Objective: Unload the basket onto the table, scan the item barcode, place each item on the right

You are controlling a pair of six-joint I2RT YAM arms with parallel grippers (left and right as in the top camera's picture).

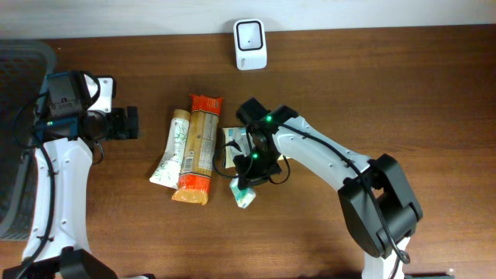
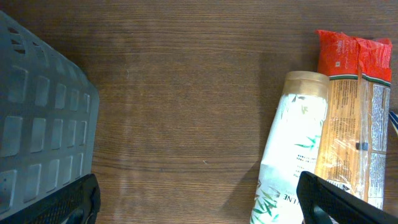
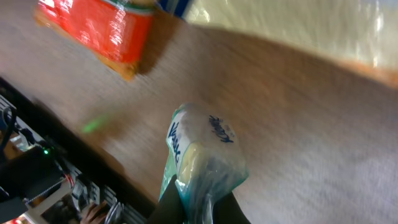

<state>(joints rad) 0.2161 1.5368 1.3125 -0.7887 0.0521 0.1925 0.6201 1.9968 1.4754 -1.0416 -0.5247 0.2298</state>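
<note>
overhead / scanner: white scanner [image 1: 250, 44] at far desk edge, well apart from the goods.
overhead / item: small soft pack [image 1: 244, 195], pale green-white, mid desk, just right of the orange packet [image 1: 199, 149] at its low end.
overhead / right jaws: together, clamped on the pack's upper end. Lifted or resting on the desk: can't tell.
overhead / left jaws: apart, empty, between the grey basket [image 1: 19, 116] and the tube [image 1: 173, 147].
overhead / rest: tube touches the orange packet's left side. Yellow pack [image 1: 231, 142] partly hidden under the R arm.
L wrist / left jaws: both tips low in frame, wide apart, nothing between them, bare desk [image 2: 174, 93] ahead.
L wrist / seen: basket [image 2: 37, 124] on one side; tube [image 2: 292, 143] and orange packet [image 2: 357, 106] on the other, touching side by side.
R wrist / item: soft pack [image 3: 205, 155] pinched at one end, rest sticks out fwd. Blue lettering on the film, no barcode showing on this face. Frame blurred.
R wrist / bg: orange packet [image 3: 99, 28] and yellow pack [image 3: 298, 31] beyond.
handling (est.): light, soft, crinkly film, so slippery and prone to flop away from the pinch. Not fragile.
hold point (est.): end seam or short edge, as now. A mid-body pinch would crease or cover the code.
next (est.): carry to scanner and turn the code face to its window. Code side unknown yet.
</note>
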